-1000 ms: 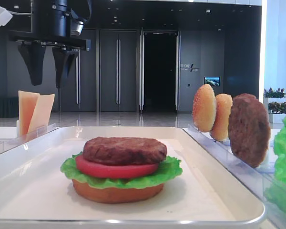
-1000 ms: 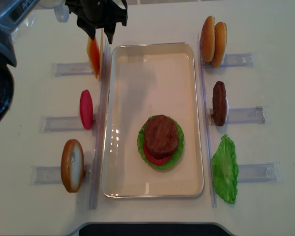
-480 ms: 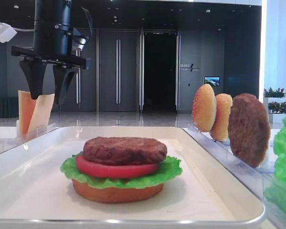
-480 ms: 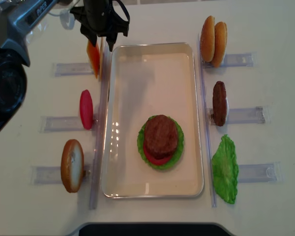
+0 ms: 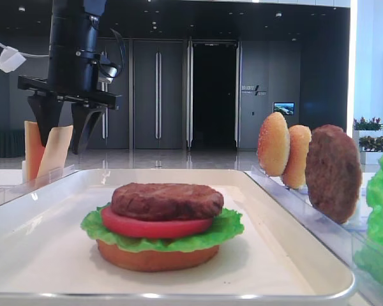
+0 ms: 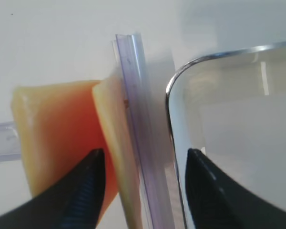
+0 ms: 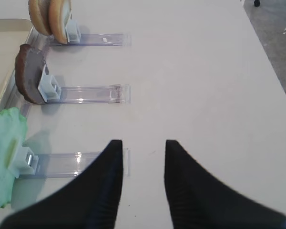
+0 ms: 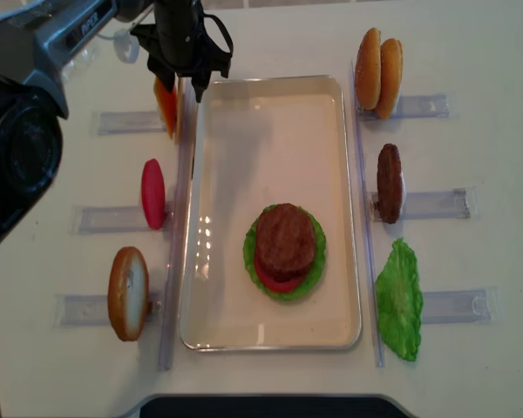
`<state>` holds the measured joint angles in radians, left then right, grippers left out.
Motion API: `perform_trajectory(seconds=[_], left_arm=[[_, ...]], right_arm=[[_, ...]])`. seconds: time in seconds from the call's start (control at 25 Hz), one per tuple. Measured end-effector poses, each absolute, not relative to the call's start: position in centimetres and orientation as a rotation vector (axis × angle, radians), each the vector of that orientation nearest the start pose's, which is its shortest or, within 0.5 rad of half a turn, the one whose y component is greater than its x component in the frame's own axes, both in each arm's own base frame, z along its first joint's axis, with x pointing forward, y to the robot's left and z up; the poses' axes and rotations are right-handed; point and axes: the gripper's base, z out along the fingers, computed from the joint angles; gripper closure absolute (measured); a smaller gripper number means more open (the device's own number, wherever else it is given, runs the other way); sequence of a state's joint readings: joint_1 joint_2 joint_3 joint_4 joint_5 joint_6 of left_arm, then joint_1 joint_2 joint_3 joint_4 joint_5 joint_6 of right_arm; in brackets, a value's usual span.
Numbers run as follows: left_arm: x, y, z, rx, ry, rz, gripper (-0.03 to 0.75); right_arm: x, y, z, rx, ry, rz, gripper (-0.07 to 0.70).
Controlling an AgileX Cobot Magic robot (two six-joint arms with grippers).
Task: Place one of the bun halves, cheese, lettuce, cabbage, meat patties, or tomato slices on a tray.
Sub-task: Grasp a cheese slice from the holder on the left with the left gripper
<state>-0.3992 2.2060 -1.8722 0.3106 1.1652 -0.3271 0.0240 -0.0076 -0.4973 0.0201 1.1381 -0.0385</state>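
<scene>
We can see the left tool's [image 5: 62, 131] fingertips in the overhead view; the arm does not hide them. The cheese [image 6: 62, 157] is cut off at the bottom of the left wrist view. Two pale yellow-orange slices stand upright in the clear rack [image 6: 136, 119], just beside the tray [image 6: 174, 124] rim (far left corner). Left tool wide, jaws straddling the cheese, gripping nothing. Against the frames before, it has come lower, fingers now overlapping the slices. Right tool [image 7: 143, 162] spread, empty, above the counter [image 7: 195, 71].
</scene>
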Motion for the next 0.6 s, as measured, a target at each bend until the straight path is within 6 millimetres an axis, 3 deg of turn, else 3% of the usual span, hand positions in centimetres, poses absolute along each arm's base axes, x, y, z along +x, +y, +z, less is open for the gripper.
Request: perform_trajectory(seconds=[0.16, 0.4, 0.6], left_arm=[[43.69, -15.47, 20.17, 0.257, 2.851, 0.345, 0.361], [43.81, -15.24, 20.26, 0.271, 2.834, 0.385, 0.654], [43.82, -15.22, 20.27, 0.284, 2.832, 0.391, 0.686]], right_arm=[[-0.92, 0.14, 27.03, -0.068, 2.116, 0.016, 0.391], [-0.92, 0.14, 27.03, -0.068, 2.116, 0.016, 0.391], [-0.92, 0.14, 27.03, -0.068, 2.116, 0.016, 0.391]])
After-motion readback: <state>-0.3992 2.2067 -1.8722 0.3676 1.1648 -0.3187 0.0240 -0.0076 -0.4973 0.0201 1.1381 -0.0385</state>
